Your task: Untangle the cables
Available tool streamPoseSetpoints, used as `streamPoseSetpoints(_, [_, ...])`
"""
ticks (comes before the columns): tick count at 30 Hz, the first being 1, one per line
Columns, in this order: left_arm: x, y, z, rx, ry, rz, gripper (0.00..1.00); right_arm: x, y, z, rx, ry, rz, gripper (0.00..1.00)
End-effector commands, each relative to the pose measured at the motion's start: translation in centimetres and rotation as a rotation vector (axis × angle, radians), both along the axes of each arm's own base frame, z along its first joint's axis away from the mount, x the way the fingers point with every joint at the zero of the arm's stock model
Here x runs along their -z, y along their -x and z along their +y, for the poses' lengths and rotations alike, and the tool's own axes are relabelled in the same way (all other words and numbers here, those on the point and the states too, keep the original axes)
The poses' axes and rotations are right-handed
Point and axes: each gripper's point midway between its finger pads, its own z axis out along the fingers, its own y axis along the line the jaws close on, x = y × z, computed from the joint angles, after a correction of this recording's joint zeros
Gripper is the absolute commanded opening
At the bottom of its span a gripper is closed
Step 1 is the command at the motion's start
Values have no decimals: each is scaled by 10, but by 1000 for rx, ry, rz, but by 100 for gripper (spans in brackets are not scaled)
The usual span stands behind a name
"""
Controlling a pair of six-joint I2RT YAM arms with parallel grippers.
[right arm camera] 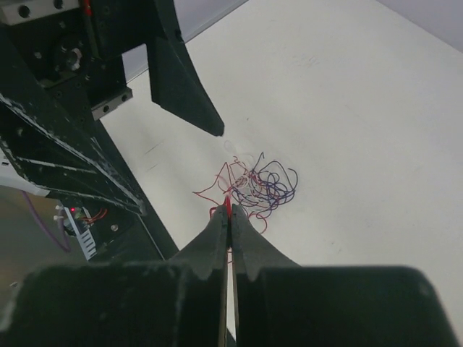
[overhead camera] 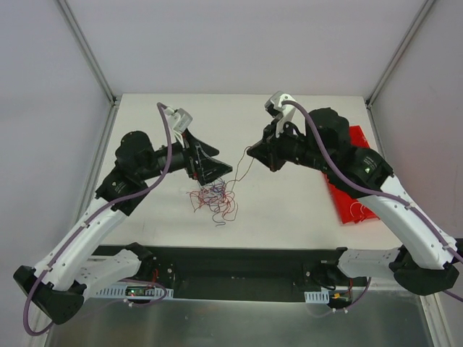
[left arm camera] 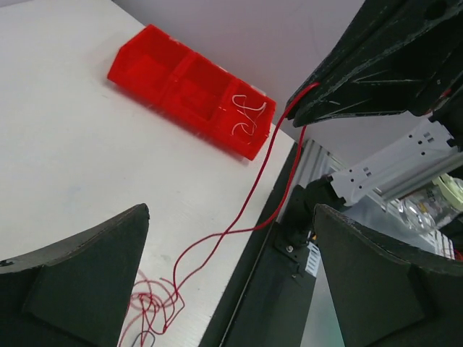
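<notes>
While the right gripper (right arm camera: 228,214) is clamped tight on a single red strand (left arm camera: 217,237), the left gripper (overhead camera: 215,172) is spread about as wide as it goes and nothing is held in it. So yeah, the tangle of cables (overhead camera: 214,198) is seen lying on the white table (overhead camera: 289,210), roughly mid-table, just below the left gripper's open fingers (left arm camera: 87,282). Whether those are actually touching any wire can't be told from above. Red and dark purplish strands are all mixed up in that clump. The pinched red strand is lifted off the table and strung from the clump up to the right gripper's tips, hung in a loose curve rather than pulled taut. A red divided bin (left arm camera: 188,87) is parked off on the right side of the table, well apart from the clump, and a couple of pale curly wires (left arm camera: 246,119) can be made out in one end compartment of it.
</notes>
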Motion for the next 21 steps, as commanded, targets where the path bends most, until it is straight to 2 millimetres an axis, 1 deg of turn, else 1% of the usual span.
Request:
streamPoseSetpoints(1, [-23, 10, -20, 89, 35, -88, 95, -28, 11, 11, -51, -128, 7, 0])
streamPoseSetpoints(6, [-10, -4, -27, 39, 12, -54, 88, -32, 15, 12, -64, -151, 24, 0])
streamPoseSetpoints(9, [-5, -15, -32, 7, 1, -25, 84, -32, 21, 15, -88, -165, 41, 0])
streamPoseSetpoints(11, [2, -25, -35, -30, -16, 2, 81, -31, 23, 18, -96, -169, 47, 0])
streamPoseSetpoints(13, [15, -39, -38, -78, -52, 27, 80, -33, 26, 20, -106, -183, 51, 0])
streamPoseSetpoints(14, [23, -45, -40, -103, -76, 34, 80, -40, 27, 22, -115, -201, 45, 0])
streamPoseSetpoints(15, [38, -54, -41, -142, -110, 54, 79, -45, 27, 22, -112, -216, 42, 0])
streamPoseSetpoints(16, [57, -63, -42, -174, -150, 91, 77, -55, 25, 21, -95, -232, 33, 0])
streamPoseSetpoints(17, [75, -71, -42, -203, -185, 118, 75, -68, 20, 17, -62, -247, 7, 0])
streamPoseSetpoints(18, [100, -76, -40, -224, -230, 156, 73, -82, 14, 10, -16, -259, -25, 0])
streamPoseSetpoints(20, [157, -83, -30, -304, -300, 225, 70, -118, 1, -7, 84, -297, -111, 0])
streamPoseSetpoints(21, [184, -87, -22, -348, -330, 264, 69, -142, 0, -17, 110, -332, -159, 0])
